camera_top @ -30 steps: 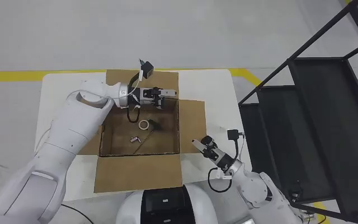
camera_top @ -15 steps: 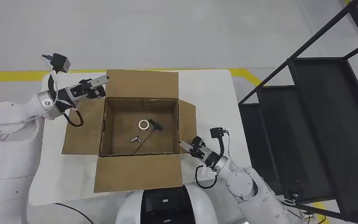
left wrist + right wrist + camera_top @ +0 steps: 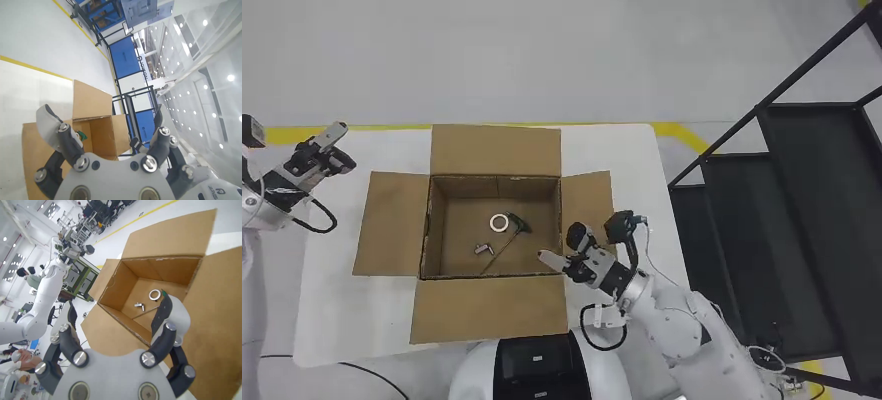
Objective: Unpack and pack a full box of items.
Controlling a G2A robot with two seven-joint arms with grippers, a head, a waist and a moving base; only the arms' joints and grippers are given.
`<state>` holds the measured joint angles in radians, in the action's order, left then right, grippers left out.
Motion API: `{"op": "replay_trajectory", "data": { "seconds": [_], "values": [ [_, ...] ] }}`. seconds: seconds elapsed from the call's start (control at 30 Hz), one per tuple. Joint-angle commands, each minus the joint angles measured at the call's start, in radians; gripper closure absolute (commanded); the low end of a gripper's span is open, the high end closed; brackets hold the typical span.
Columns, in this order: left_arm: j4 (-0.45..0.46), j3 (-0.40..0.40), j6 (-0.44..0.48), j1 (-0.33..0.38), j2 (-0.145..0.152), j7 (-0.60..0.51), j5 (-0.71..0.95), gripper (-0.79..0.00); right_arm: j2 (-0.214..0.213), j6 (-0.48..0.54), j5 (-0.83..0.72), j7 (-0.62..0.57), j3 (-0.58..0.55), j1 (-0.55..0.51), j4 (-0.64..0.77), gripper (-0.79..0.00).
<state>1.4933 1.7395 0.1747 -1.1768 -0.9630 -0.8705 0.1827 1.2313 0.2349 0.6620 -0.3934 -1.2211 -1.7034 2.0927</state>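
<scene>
Two fingers of the right claw (image 3: 560, 247) stand apart, empty, over the box's (image 3: 494, 178) near right corner. Inward on its floor lie a ring (image 3: 500, 222), clip (image 3: 483, 248) and tool (image 3: 507, 243) (shaft slanting toward the near wall). The left claw (image 3: 330, 145), also spread, hangs at the tabletop's (image 3: 622, 160) far left corner; the right arm looks nearer.

Box (image 3: 495, 150) is plain brown cardboard, matt all over, with rough corrugated edges showing along the rim. Down on its floor sits a ring (image 3: 154, 294) of bright, polished metal, and near it a small bracket (image 3: 140, 305) in duller grey metal. The tool (image 3: 519, 226) has a green plastic handle and a thin metal shaft. Table (image 3: 612, 150) is white and smooth, with a faint sheen. On the right gripper (image 3: 119, 304): smooth pale plastic shells, matt black pads on the fingers (image 3: 160, 313), glossy metal screw heads.
</scene>
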Motion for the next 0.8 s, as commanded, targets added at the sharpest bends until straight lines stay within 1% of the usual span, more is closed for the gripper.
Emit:
{"op": "replay_trajectory", "data": {
  "seconds": [0.0,0.1,0.17,0.2,0.3,0.37,0.47,0.53,0.6,0.77],
  "values": [
    [-0.001,0.009,-0.001,-0.019,0.001,0.038,-0.021,-0.785,0.004,-0.030,0.068,-0.030,0.050,0.052,-0.024,-0.785],
    [-0.015,0.018,-0.004,-0.036,0.002,0.101,-0.061,-0.785,0.016,-0.096,0.211,-0.071,0.148,0.149,-0.089,-0.785],
    [-0.028,0.016,-0.022,-0.039,0.001,0.120,-0.050,-0.785,0.026,-0.143,0.306,-0.082,0.213,0.207,-0.131,-0.785],
    [-0.037,0.017,-0.012,-0.039,0.002,0.128,-0.067,-0.785,0.031,-0.160,0.346,-0.086,0.244,0.231,-0.150,-0.785],
    [-0.079,0.009,0.000,-0.034,0.000,0.144,-0.059,-0.785,0.046,-0.209,0.407,-0.096,0.313,0.289,-0.194,-0.785],
    [-0.079,0.009,0.000,-0.034,0.000,0.144,-0.059,-0.785,0.055,-0.244,0.466,-0.119,0.351,0.324,-0.222,-0.785],
    [-0.079,0.009,0.000,-0.034,0.000,0.144,-0.059,-0.785,0.070,-0.293,0.495,-0.165,0.400,0.368,-0.266,-0.785],
    [-0.079,0.009,0.000,-0.034,0.000,0.144,-0.059,-0.785,0.082,-0.313,0.490,-0.200,0.425,0.401,-0.293,-0.785],
    [-0.079,0.009,0.000,-0.034,0.000,0.144,-0.059,-0.785,0.092,-0.328,0.480,-0.212,0.442,0.433,-0.319,-0.785],
    [-0.079,0.009,0.000,-0.034,0.000,0.144,-0.059,-0.785,0.092,-0.328,0.480,-0.212,0.442,0.433,-0.319,-0.785]
  ]
}}
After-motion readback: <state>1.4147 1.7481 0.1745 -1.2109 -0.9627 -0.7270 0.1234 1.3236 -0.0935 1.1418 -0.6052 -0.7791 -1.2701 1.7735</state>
